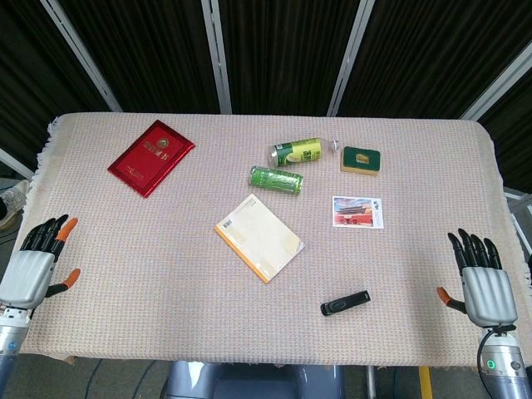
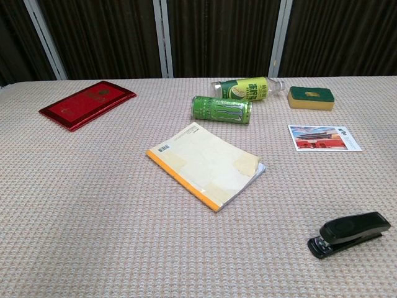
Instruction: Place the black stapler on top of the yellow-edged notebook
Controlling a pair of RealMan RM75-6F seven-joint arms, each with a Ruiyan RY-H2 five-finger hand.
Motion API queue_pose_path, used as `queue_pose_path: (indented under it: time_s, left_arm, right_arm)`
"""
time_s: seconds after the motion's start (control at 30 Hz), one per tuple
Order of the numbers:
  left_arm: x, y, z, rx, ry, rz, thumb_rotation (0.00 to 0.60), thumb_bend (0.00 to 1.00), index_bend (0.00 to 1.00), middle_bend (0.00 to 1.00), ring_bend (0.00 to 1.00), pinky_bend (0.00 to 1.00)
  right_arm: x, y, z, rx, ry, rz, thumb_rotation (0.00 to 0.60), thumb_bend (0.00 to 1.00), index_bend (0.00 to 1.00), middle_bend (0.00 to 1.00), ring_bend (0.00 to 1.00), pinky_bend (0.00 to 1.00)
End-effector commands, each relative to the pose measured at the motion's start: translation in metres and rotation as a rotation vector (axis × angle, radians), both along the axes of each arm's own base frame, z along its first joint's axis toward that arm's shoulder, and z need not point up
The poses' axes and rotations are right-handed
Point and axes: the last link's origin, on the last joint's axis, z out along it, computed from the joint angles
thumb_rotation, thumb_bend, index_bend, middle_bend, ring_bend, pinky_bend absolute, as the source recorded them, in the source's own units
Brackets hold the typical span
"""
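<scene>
red booklet point(image 1: 151, 157), can point(image 1: 276, 179), bottle point(image 1: 298, 153), sponge point(image 1: 361, 160), postcard point(image 1: 357, 211)

A black stapler point(image 2: 349, 233), yellow-edged cream notebook point(image 2: 208, 163), red booklet point(image 2: 87, 103) and green can point(image 2: 221, 108) lie on beige woven cloth point(image 2: 93, 217).

A table point(image 1: 166, 316) under a beige woven cloth point(image 2: 93, 205) stands before a dark pleated curtain point(image 1: 283, 50) crossed by pale metal bars point(image 1: 218, 58), all evenly lit.

Left hand point(image 1: 37, 266) and right hand point(image 1: 482, 283) rest apart, fingers spread, holding nothing.
</scene>
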Motion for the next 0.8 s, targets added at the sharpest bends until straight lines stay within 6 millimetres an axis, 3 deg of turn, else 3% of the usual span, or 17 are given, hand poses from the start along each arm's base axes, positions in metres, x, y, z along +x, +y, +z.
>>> queue_pose_path:
  time_s: [0.03,0.37,0.6,0.8]
  left_arm:
    - [0.000,0.000,0.000,-0.001,0.001,0.002,0.600,0.29,0.02,0.00,0.00,0.10]
    - [0.007,-0.002,-0.001,0.016,-0.013,-0.045,0.600,0.29,0.02,0.00,0.00,0.10]
    - [0.003,-0.002,0.000,0.002,-0.015,-0.034,0.600,0.29,0.02,0.00,0.00,0.10]
    - [0.003,-0.002,0.000,-0.008,-0.017,-0.034,0.600,0.30,0.02,0.00,0.00,0.10]
  right_arm:
    - [0.000,0.000,0.000,0.005,0.000,0.001,0.600,0.16,0.00,0.00,0.00,0.00]
    - [0.011,0.002,-0.019,0.101,-0.017,0.052,0.600,0.16,0.01,0.00,0.00,0.01]
    - [0.023,0.004,-0.051,0.166,-0.009,0.090,0.600,0.16,0.15,0.08,0.00,0.08]
    - [0.034,0.006,-0.081,0.243,0.004,0.118,0.600,0.16,0.19,0.13,0.03,0.12]
